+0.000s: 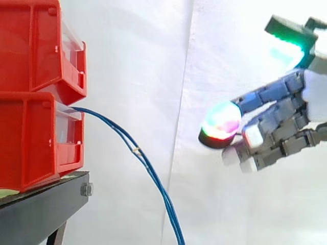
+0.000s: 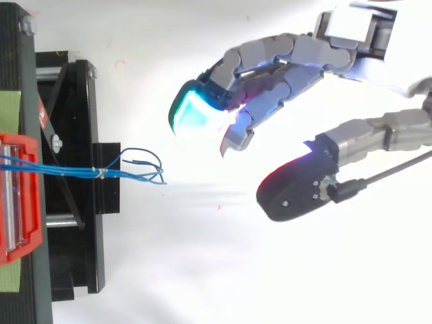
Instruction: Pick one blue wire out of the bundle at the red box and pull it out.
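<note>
Side view: an upper red plastic bin (image 1: 30, 46) sits on a lower red plastic bin (image 1: 30, 143), both on a black metal stand (image 1: 41, 209) at the left. The bundle of thin blue wires (image 1: 122, 133) leaves the lower bin's front opening and droops down to the right past the bottom edge. It hangs free in front of the white curtain (image 1: 153, 61), with a small pale tie (image 1: 137, 150) holding the strands together partway down. That free hang is probably why the work is set at the stand's edge: the wires can be reached from the side without touching the bins. The robot's hand (image 1: 278, 109) hovers well apart at the right, above the level of the tie. Its fingers are stretched leftward and relaxed, and it grasps nothing. Open space lies between the glowing fingertips (image 1: 220, 122) and the wires.

Top view: the lower bin (image 2: 20, 253) is at the left edge over the stand (image 2: 74, 223). The wires (image 2: 67, 169) run rightward out of it, are cinched at the tie (image 2: 100, 173) and splay into loose looped ends just past the stand's right edge. The hand (image 2: 290, 67) faces them with fingers and thumb (image 2: 297, 192) spread apart, and the gap between them opens toward the wire ends, a posture that suits closing on a single strand. Nothing stands in the room between the hand and the loops. The stand's edge directly behind the loops limits how deep the fingers could go, and because the strands lie close together, picking just one looks delicate.
</note>
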Motion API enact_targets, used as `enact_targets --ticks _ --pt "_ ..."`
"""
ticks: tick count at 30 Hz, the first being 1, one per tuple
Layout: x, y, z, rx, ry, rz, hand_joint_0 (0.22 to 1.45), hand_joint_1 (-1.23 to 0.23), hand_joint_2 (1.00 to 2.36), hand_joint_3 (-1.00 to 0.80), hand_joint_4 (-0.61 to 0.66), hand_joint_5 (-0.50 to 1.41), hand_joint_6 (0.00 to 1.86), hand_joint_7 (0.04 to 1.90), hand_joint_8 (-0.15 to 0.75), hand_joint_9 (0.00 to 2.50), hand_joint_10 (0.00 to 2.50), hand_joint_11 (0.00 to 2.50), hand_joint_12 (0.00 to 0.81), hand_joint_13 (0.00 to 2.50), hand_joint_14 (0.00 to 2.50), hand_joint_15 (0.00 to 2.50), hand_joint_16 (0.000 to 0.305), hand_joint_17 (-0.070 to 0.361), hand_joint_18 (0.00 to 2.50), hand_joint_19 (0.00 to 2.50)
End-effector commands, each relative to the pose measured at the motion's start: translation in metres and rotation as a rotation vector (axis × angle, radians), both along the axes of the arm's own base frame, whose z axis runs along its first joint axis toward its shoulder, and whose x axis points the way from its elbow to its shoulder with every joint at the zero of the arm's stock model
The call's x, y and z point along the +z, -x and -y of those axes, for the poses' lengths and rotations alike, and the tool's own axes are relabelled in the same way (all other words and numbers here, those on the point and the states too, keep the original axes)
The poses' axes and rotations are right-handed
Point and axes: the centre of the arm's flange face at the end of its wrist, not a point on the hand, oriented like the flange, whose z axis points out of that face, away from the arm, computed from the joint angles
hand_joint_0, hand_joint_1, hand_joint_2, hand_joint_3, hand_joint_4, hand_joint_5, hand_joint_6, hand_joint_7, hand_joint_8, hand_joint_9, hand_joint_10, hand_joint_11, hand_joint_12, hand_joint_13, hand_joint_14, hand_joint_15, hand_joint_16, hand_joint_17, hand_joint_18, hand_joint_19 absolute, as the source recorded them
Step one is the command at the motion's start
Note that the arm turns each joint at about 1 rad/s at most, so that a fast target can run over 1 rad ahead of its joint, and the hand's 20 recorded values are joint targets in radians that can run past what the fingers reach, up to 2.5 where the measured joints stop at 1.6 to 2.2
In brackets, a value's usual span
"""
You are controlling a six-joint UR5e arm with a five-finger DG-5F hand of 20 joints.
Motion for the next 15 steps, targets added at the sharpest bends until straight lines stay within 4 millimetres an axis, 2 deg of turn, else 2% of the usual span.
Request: enact_targets --ticks 1,2,3,4,7,15 --pt "-0.020 -0.006 0.003 -0.005 0.049 -0.028 0.50 -0.60 1.00 -0.50 0.37 -0.16 0.50 0.79 0.352 0.80 0.01 0.45 0.451 0.61 0.00 0.15 0.061 0.137 0.51 0.24" --pt "-0.029 -0.010 0.001 -0.004 0.052 -0.024 0.50 -0.60 1.00 -0.50 0.37 -0.16 0.50 0.79 0.351 0.80 0.01 0.44 0.450 0.61 0.00 0.15 0.061 0.137 0.52 0.24" --pt "-0.029 -0.010 0.001 -0.004 0.052 -0.024 0.50 -0.60 1.00 -0.50 0.37 -0.16 0.50 0.79 0.351 0.80 0.01 0.45 0.449 0.61 0.00 0.15 0.061 0.137 0.52 0.24" --pt "-0.040 -0.025 0.000 -0.003 0.048 0.016 0.51 -0.60 1.00 -0.50 0.37 -0.16 0.50 0.80 0.350 0.81 0.01 0.45 0.453 0.64 0.00 0.17 0.061 0.137 0.53 0.26" --pt "-0.053 -0.033 0.000 -0.006 0.051 0.022 0.51 -0.58 1.00 -0.50 0.38 -0.16 0.50 0.80 0.356 0.83 0.01 0.45 0.456 0.70 0.01 0.20 0.061 0.137 0.58 0.28" --pt "-0.052 -0.034 0.000 -0.007 0.135 0.011 0.52 -0.58 1.00 -0.50 0.38 -0.16 0.50 0.80 0.358 0.84 0.01 0.44 0.449 0.72 0.01 0.21 0.060 0.135 0.61 0.30"
